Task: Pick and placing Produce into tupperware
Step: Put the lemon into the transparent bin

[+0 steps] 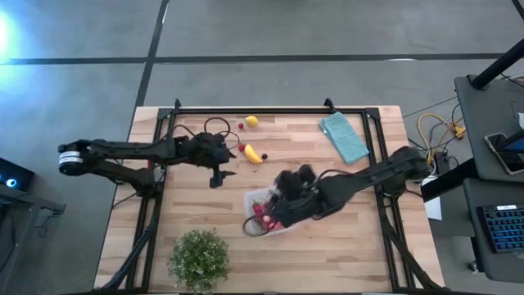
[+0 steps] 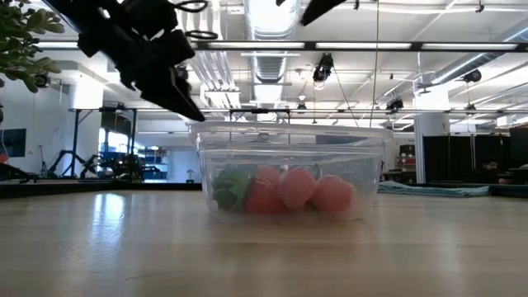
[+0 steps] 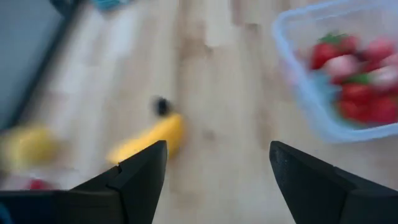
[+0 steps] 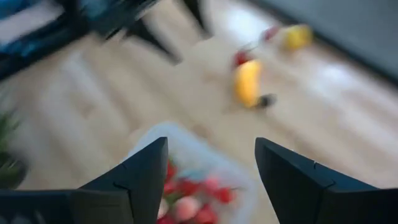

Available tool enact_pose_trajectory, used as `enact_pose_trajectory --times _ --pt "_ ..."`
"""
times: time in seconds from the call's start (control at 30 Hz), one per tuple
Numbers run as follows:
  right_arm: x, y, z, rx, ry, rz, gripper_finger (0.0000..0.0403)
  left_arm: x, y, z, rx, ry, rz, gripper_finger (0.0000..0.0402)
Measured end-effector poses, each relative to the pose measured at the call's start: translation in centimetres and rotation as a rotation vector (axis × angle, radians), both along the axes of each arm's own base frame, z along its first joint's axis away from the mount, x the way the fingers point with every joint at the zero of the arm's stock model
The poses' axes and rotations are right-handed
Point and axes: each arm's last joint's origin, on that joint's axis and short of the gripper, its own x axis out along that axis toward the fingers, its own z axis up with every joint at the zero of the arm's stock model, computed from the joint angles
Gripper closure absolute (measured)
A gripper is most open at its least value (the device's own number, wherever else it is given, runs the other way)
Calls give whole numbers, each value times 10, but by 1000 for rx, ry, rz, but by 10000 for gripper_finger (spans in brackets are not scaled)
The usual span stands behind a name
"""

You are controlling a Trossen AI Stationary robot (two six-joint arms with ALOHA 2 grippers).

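On the near edge of the pale wooden table (image 1: 327,254) stands a bushy green potted plant (image 1: 199,259), untouched. Just behind it, the small clear plastic tupperware box (image 1: 255,199) with rounded corners already holds a heap of red and pink toy berries (image 2: 285,190), some with green leaf caps, so by the look of it the job is well along.

The right gripper (image 4: 211,165) hovers directly over the box, its two dark fingers spread apart with nothing between them.

Farther back, the left gripper (image 1: 217,176) hangs above bare wood beside the box, jaws wide and empty.

Still loose on the table beyond it lie a yellow-orange toy banana (image 1: 253,153) with a small dark piece (image 3: 161,106) touching its tip, then a little red berry (image 1: 241,126) and a small yellow lemon (image 1: 251,121) near the far rail. Those pieces appear to be what is left to gather.

A folded teal cloth (image 1: 344,137) rests at the far right, well apart from the produce.
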Motion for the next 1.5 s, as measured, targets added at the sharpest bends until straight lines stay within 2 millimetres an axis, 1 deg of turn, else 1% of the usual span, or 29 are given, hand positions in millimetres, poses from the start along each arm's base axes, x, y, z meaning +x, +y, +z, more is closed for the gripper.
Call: enact_pose_trajectory --times 0.03,0.1,0.2,0.3,0.4,0.5,0.57,0.63,0.73,0.8,0.93,1.03,1.13,1.23,1.37,1.5 --pt "-7 -4 8 -17 -20 -40 170 0 4 1 52 0 10 133" --pt "-25 -14 21 -60 -37 -123 170 0 15 0 93 27 72 133" --pt "-52 -26 38 -76 -98 -253 170 0 40 -3 68 49 182 133" --pt "-71 -34 50 -55 -134 -317 170 5 67 -5 43 59 283 133" --pt "-81 -38 56 -47 -141 -336 170 15 95 1 2 52 330 133" --pt "-83 -42 58 -47 -142 -349 170 27 121 4 -123 33 352 133" --pt "-83 -45 58 -50 -138 -360 170 37 134 5 -175 58 364 133" --pt "-83 -48 57 -61 -119 -365 170 47 145 5 -181 103 358 133" --pt "-82 -48 54 -66 -110 -369 171 61 155 1 -185 207 329 133" --pt "-82 -48 54 -66 -108 -368 172 69 162 0 -211 264 346 133" --pt "-83 -48 53 -68 -93 -365 172 79 173 1 -368 363 484 133" --pt "-85 -49 53 -76 -77 -364 174 87 179 10 -384 345 537 133" --pt "-86 -49 53 -84 -62 -364 174 93 185 23 -323 307 580 133" --pt "-86 -49 53 -85 -62 -363 174 99 192 28 -314 292 588 133" --pt "-86 -49 53 -84 -62 -364 174 106 199 28 -321 283 589 133" --pt "-86 -49 53 -83 -64 -365 174 114 205 11 -377 314 626 133"
